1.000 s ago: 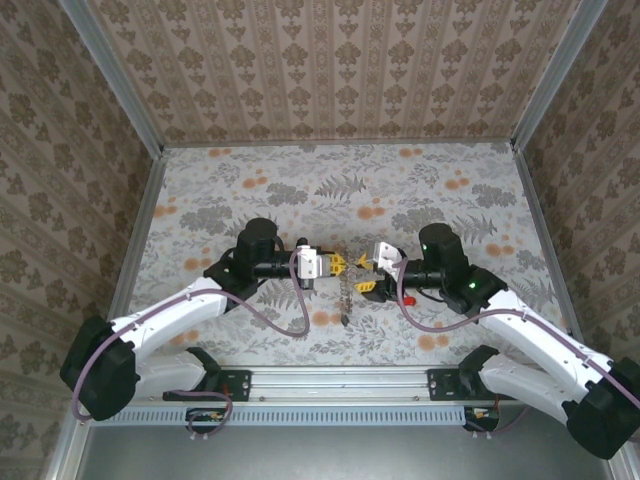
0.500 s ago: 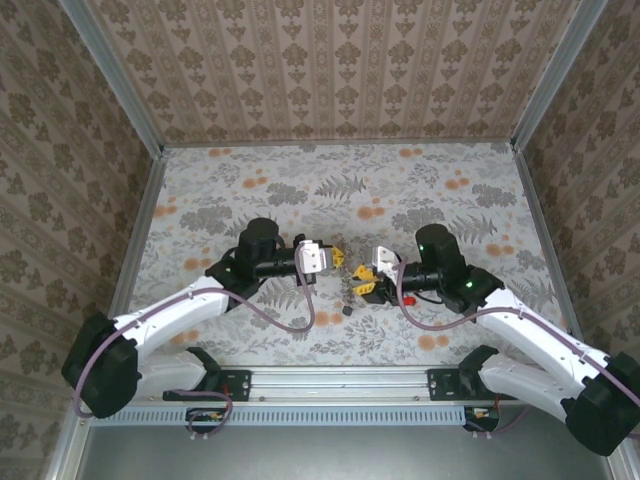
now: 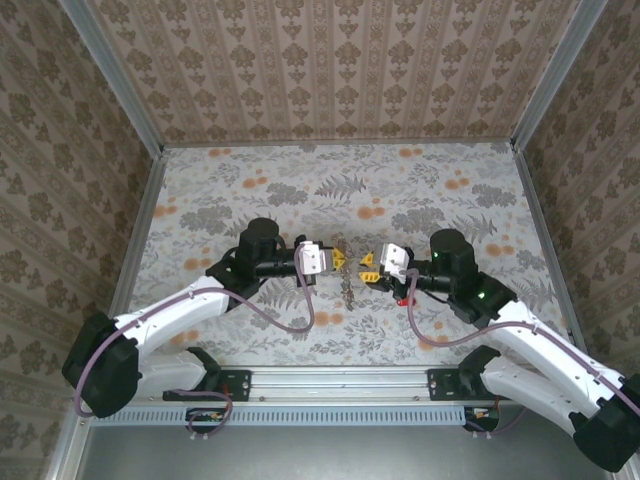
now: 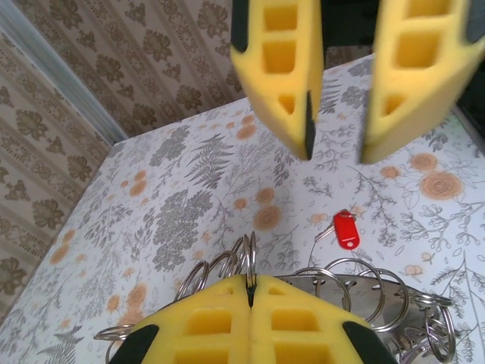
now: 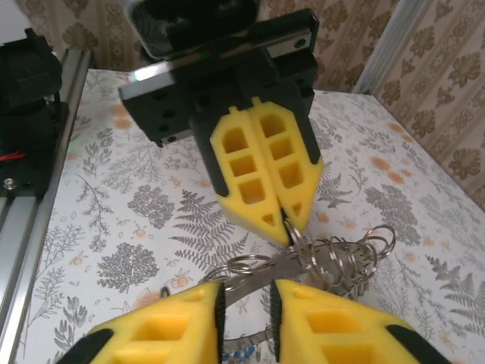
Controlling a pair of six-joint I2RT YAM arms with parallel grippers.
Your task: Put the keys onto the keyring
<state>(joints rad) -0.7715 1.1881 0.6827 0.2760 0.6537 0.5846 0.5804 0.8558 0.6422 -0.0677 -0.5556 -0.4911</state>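
Note:
The keyring is a flat metal strip carrying several split rings, and it hangs between the two grippers above the table. My left gripper is shut on one split ring partway along the strip. My right gripper faces it, jaws a little apart. The strip hangs in front of its yellow pads, and I see no clamping. A red-headed key lies on the table beyond. Blue key heads show below the right jaws.
The flowered table top is walled by patterned panels on three sides. An aluminium rail with the arm bases runs along the near edge. The left arm's black wrist body stands close in front of the right gripper.
The right gripper has risen slightly, and its jaws have narrowed. The left gripper stays shut. The hanging ring bunch now dangles shorter.

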